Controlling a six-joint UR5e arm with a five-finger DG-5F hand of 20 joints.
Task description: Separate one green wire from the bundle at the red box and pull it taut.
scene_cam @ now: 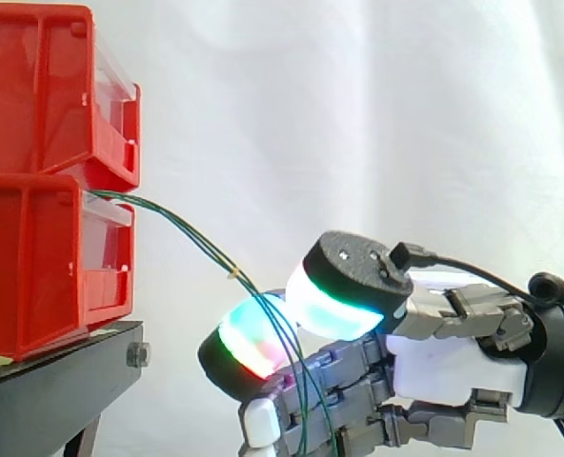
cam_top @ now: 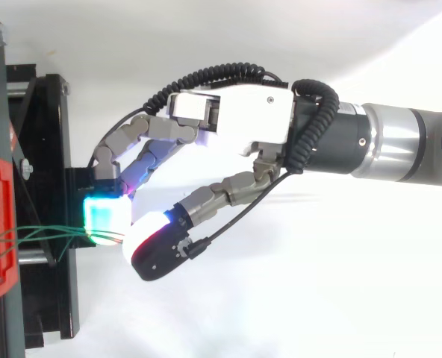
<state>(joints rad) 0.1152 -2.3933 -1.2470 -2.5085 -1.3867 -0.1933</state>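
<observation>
A robotics lab test rig: a plain white curtain [scene_cam: 358,114] closes off the far side. Red bins [scene_cam: 34,95] stack on a black stand [scene_cam: 53,381] at the left, green wires [scene_cam: 232,273] trailing from them. An industrial arm [cam_top: 408,142] carrying a glowing-tipped robot hand [cam_top: 243,119] reaches in from the right.

Red bins [scene_cam: 34,190] and black stand [scene_cam: 58,381] block leftward passage
</observation>
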